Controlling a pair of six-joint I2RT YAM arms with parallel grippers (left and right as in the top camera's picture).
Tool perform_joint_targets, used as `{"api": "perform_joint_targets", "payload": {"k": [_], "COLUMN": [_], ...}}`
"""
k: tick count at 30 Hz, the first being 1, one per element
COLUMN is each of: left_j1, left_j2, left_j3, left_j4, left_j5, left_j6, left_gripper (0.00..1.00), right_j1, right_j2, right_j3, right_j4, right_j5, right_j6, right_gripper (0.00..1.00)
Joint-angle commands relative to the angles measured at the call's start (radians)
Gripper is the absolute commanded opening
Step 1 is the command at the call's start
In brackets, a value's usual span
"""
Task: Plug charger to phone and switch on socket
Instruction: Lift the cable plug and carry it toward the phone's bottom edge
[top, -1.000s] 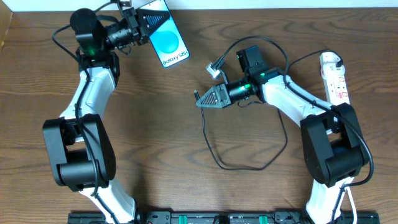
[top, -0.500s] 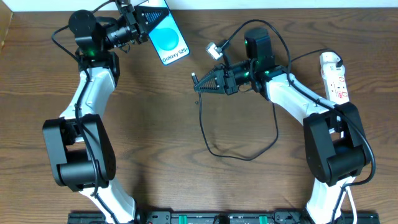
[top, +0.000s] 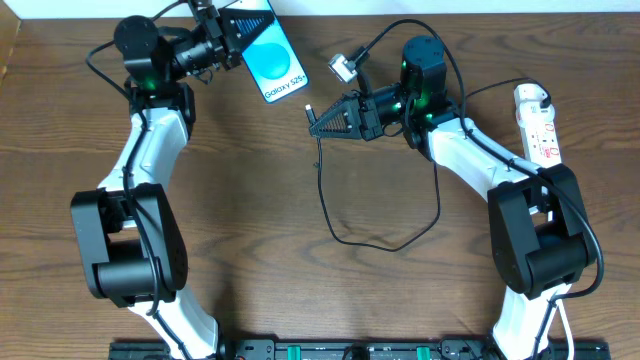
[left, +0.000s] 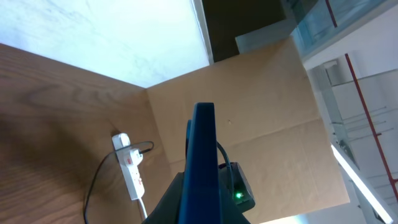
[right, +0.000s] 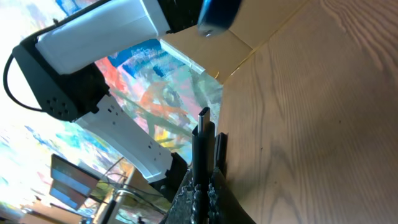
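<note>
My left gripper (top: 235, 30) is shut on the phone (top: 272, 57), held above the table's far left with its blue screen facing up. In the left wrist view the phone (left: 203, 155) shows edge-on between the fingers. My right gripper (top: 318, 122) is shut on the charger's black connector tip (top: 310, 109), a short way right of and below the phone's lower end, apart from it. The connector (right: 203, 134) stands up between the jaws in the right wrist view. The black cable (top: 380, 235) loops over the table. The white socket (top: 538, 125) lies at the far right.
A small silver-white camera sits (top: 343, 68) on the right arm's wrist. The socket (left: 130, 174) with its lead also shows in the left wrist view. A white wall edge runs along the table's far side.
My right gripper has moved up with the connector, closer to the phone, and the cable loop has shifted with it. The left gripper holds the phone almost still.
</note>
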Motion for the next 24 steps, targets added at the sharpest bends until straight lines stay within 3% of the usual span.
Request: {"api": "perform_joint_targets", "payload": {"k": [1,18,24], "left_j1": [-0.007,-0.03,-0.041], "left_j2": [-0.021,-0.021,-0.021], "left_j3": [0.021,0.021,0.021], "left_j4": [0.013,0.014,0.081], "left_j5": [-0.01,-0.009,-0.009], "left_j6": [-0.002,0.006,0.005], "left_gripper": [0.08,0.08,0.08], "right_j1": [-0.005,0.003,0.005], "right_j2": [0.008,0.008,0.008], "right_j3": [0.012,0.013,0.013], "right_j4": [0.004,0.061,0.106], "right_j5": [-0.013,-0.012,-0.012], "right_j6": [0.052,0.114,0.146], "right_gripper": [0.01,0.01,0.01]}}
